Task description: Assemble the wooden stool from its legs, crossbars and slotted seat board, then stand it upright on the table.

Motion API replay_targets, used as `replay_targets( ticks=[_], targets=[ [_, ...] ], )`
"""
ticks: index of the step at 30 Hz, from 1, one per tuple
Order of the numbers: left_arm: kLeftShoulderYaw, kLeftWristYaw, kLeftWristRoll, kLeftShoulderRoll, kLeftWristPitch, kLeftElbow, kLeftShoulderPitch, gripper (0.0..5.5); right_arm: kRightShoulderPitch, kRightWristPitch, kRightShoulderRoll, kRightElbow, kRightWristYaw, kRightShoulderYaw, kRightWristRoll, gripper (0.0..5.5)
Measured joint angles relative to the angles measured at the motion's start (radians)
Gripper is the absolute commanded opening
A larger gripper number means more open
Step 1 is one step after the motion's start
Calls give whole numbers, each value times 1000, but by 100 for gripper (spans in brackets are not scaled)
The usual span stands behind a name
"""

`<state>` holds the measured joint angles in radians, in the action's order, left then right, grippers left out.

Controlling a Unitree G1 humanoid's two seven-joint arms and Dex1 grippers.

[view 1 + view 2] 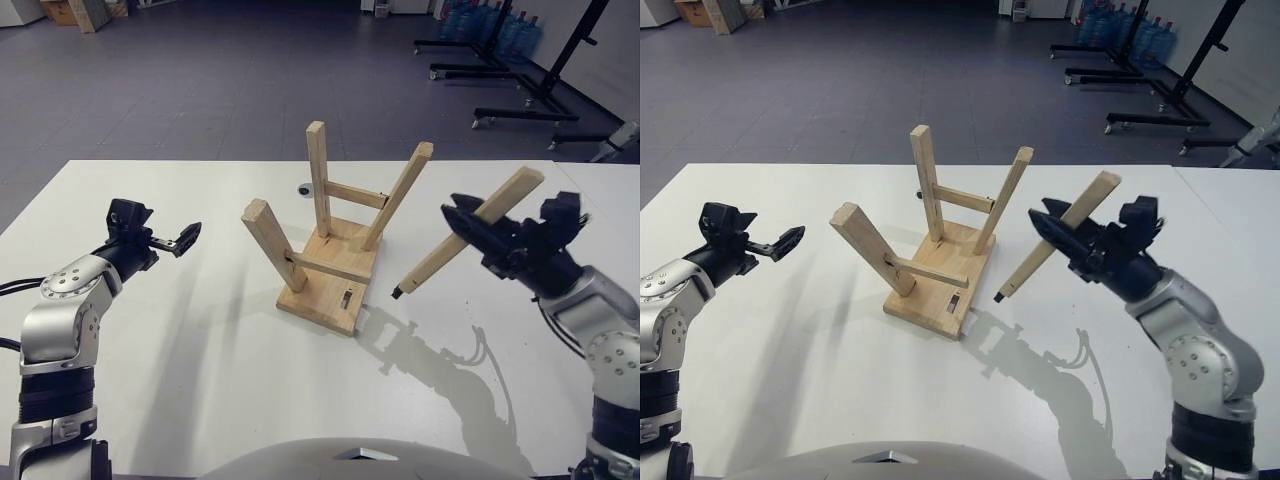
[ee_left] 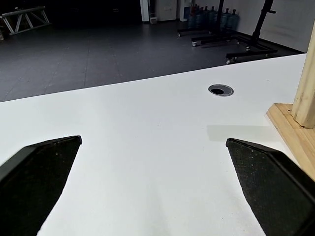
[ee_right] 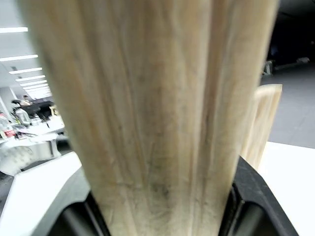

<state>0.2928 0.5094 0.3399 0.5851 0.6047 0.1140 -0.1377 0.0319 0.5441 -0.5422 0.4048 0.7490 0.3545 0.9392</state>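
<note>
With right fingers [image 1: 462, 214] shut across the loose fourth leg [image 1: 428, 264], grips it about mid-shaft. Holds it tilted in the air, dark-tipped lower end down toward the table [image 1: 200, 380], upper end up and out to the right. Hangs it just right of the seat board [image 1: 318, 302], not touching. From the right wrist view, mostly wood grain against the pads, so depth of bite hard to tell. Left fingers [image 2: 44, 167] spread wide, nothing between them, low over bare table, well apart from the stool [image 1: 330, 240].

Step in hand, as a judgement: fitting the last leg. Seat board flat on the table, underside up, with three legs [image 1: 318, 175] already standing in it and two crossbars [image 1: 330, 267] between them. One open slot [image 1: 345, 297] at the near right corner.

Next calls for swinging the leg nearer vertical, lining its lower end over that slot and pressing down, likely catching the free crossbar end too. Probably wants the left gripper [image 1: 185, 238] bracing the board. Flip upright still to come.

Right arm [image 1: 590, 300] bent at the elbow, forearm reaching in from the right, wrist raised. Left arm [image 1: 70, 290] bent, forearm low, pointing toward the stool.
</note>
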Motion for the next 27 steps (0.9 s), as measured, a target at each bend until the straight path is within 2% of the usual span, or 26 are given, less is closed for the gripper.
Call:
replay_targets(
  ticks=[3, 7, 12, 19, 27],
  targets=[
    [-3, 1, -1, 7, 0, -16, 12, 540, 24, 5, 9, -22, 17, -32, -12, 205],
    [-6, 2, -4, 14, 0, -17, 21, 540, 10, 30, 22, -93, 66, 44, 128, 205],
    [-14, 1, -5, 14, 2, -17, 21, 540, 8, -20, 33, -122, 105, 48, 101, 205],
    [-24, 2, -5, 14, 4, -21, 21, 540, 13, -299, 166, -120, 165, -69, -121, 205],
    [-34, 11, -7, 22, 7, -42, 20, 540, 29, -353, 207, -51, 219, -132, -114, 205]
  ],
)
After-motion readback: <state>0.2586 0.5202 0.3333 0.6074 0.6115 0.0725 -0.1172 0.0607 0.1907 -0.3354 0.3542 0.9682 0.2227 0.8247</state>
